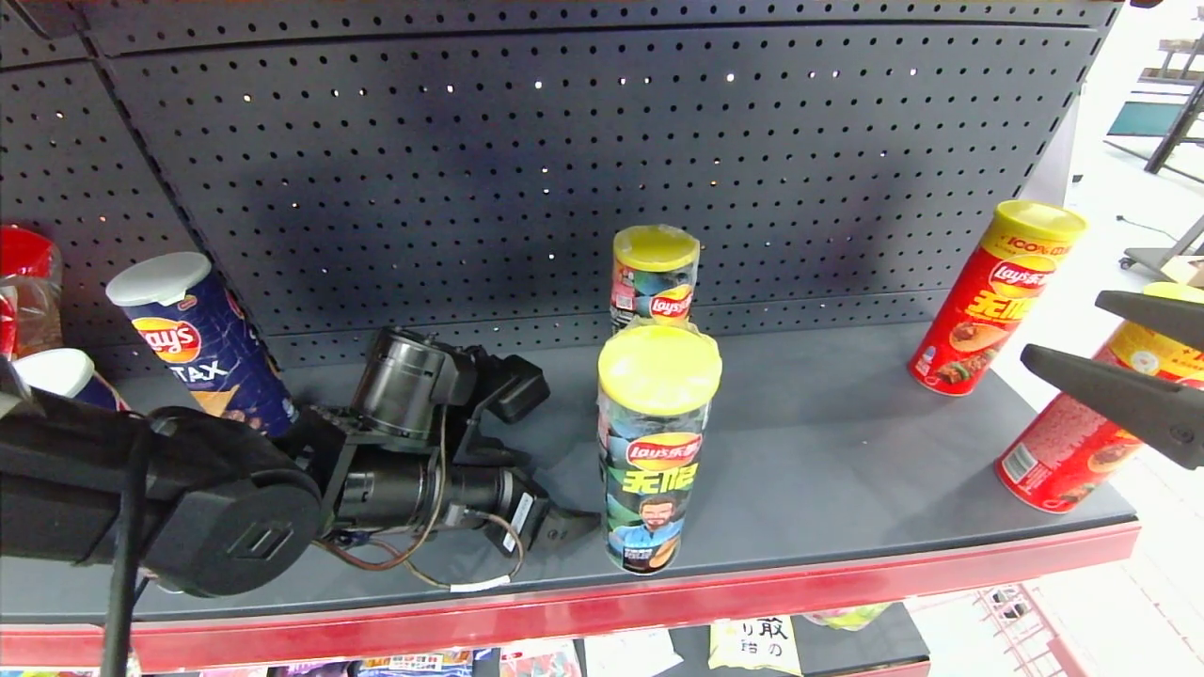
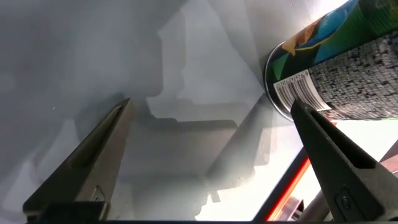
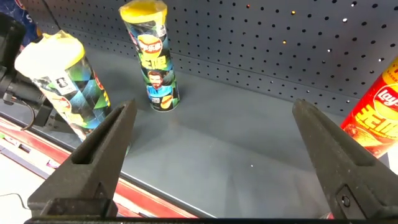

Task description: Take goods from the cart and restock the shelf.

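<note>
Two green chip cans with yellow lids stand upright on the grey shelf point(image 1: 828, 470): one near the front edge point(image 1: 657, 451), one behind it by the pegboard point(image 1: 655, 277). My left gripper point(image 1: 576, 523) lies low on the shelf just left of the front can. In the left wrist view that gripper point(image 2: 211, 130) is open over bare shelf, with the can's base point(image 2: 329, 68) just beyond one fingertip. My right gripper point(image 1: 1063, 329) hovers open at the shelf's right end, holding nothing. From its wrist view point(image 3: 211, 124) both green cans point(image 3: 59, 81) point(image 3: 155, 56) stand beyond it.
Two red chip cans point(image 1: 997, 296) point(image 1: 1082, 432) stand at the shelf's right end, the nearer one close behind my right gripper. Blue cans point(image 1: 198, 343) stand at the left behind my left arm. A red lip point(image 1: 658, 602) runs along the shelf front. Bare deck lies between the green and red cans.
</note>
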